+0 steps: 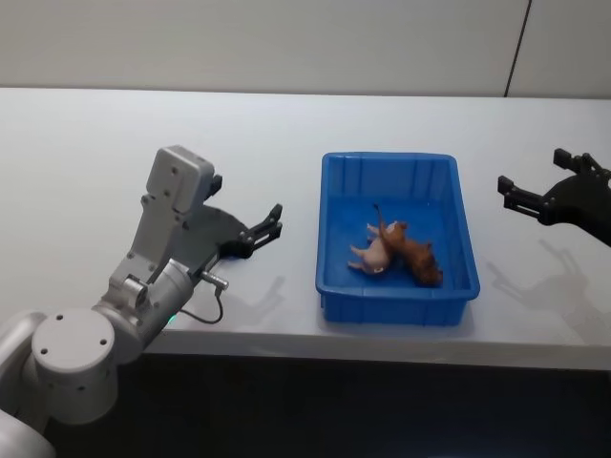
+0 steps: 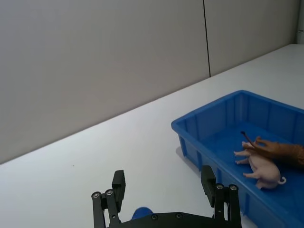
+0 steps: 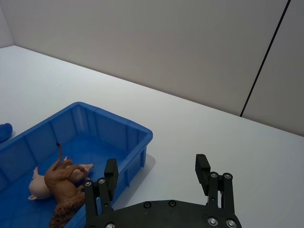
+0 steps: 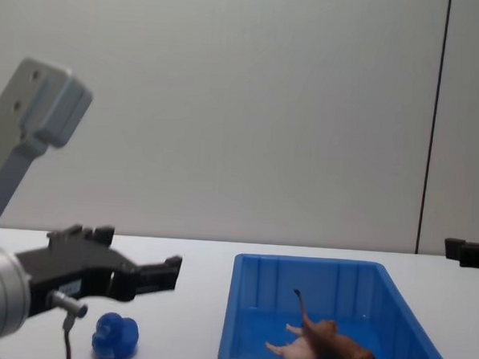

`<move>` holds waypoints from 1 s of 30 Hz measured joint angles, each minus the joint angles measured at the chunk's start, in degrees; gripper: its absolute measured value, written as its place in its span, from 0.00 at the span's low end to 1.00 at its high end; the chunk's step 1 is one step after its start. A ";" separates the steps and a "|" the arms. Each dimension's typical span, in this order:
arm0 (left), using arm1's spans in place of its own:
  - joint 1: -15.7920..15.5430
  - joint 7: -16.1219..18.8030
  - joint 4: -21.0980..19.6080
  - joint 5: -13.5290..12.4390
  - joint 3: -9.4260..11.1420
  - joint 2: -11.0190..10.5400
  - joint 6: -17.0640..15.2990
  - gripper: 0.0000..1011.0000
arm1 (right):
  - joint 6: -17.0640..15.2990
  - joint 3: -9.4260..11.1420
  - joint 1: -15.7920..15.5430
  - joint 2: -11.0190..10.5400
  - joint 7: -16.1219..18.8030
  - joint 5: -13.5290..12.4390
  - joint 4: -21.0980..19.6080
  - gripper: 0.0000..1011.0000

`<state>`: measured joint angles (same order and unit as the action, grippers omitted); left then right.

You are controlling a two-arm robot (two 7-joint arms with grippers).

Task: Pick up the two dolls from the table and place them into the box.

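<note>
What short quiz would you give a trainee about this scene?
1. True or false: the blue duck lies inside the box.
2. What touches the pig in the box? A: the brown animal. B: the blue duck. C: nothing.
3. Fill in: the fingers of the left gripper and the right gripper are ____.

Key
1. False: the duck sits on the table, outside the box.
2. A: pig and brown animal lie against each other.
3. Open, and holding nothing.
</note>
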<state>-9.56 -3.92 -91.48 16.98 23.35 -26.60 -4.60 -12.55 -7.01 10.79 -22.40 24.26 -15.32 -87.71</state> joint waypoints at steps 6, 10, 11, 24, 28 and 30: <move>-0.78 -2.30 3.09 1.21 -0.49 0.17 0.72 0.99 | 0.04 0.04 -0.03 -0.06 0.00 -0.04 -0.04 0.99; -1.81 -4.43 5.98 1.64 -0.93 0.48 1.39 0.99 | 0.06 0.06 -0.06 -0.08 0.00 -0.07 -0.05 0.99; -2.04 -4.75 6.62 1.66 -1.03 0.55 1.49 0.99 | 0.06 0.07 -0.06 -0.09 -0.01 -0.08 -0.05 0.99; -5.25 -10.39 14.97 1.65 -1.82 1.70 2.77 0.99 | 0.06 0.12 -0.11 -0.15 -0.01 -0.12 -0.05 0.99; -6.11 -11.63 17.25 1.62 -1.95 2.09 2.91 0.99 | 0.06 0.12 -0.12 -0.15 -0.01 -0.12 -0.05 0.99; -6.42 -12.09 18.03 1.58 -1.99 2.25 2.93 0.99 | 0.06 0.12 -0.12 -0.16 -0.01 -0.12 -0.05 0.99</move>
<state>-15.98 -16.01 -73.45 18.56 21.36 -24.35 -1.68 -12.49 -6.89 10.67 -22.56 24.25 -15.43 -87.75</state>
